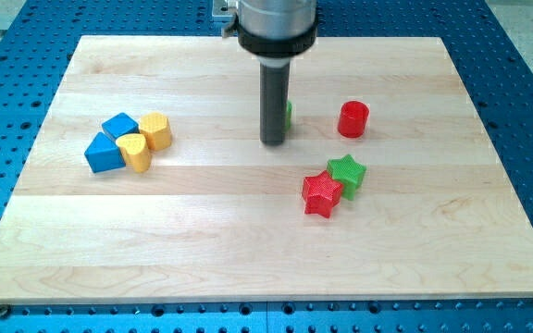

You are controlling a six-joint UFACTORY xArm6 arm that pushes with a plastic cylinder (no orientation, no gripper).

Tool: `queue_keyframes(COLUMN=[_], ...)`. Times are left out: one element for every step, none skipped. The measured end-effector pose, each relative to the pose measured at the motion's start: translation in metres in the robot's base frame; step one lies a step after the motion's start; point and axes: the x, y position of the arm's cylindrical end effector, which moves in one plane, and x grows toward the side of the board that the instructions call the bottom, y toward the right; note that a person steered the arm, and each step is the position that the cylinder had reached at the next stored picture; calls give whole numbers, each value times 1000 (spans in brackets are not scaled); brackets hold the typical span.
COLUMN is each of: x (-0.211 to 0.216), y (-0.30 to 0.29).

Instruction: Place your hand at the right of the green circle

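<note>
The green circle (289, 114) is almost wholly hidden behind my dark rod; only a thin green sliver shows at the rod's right side, near the board's upper middle. My tip (274, 141) rests on the board just in front of the circle and slightly to the view's left of the sliver that shows. A red cylinder (353, 119) stands to the view's right of the circle.
A green star (347, 174) and a red star (321, 194) touch each other right of centre. At the view's left sit a blue cube (119, 126), a blue triangle (104, 154), a yellow hexagon (156, 131) and a yellow heart (137, 152), clustered together.
</note>
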Motion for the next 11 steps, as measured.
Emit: queue_keyframes(x=[-36, -11, -77, -84, -69, -114, -156, -149, -117, -131, -134], y=[16, 33, 25, 26, 48, 62, 92, 83, 117, 88, 35])
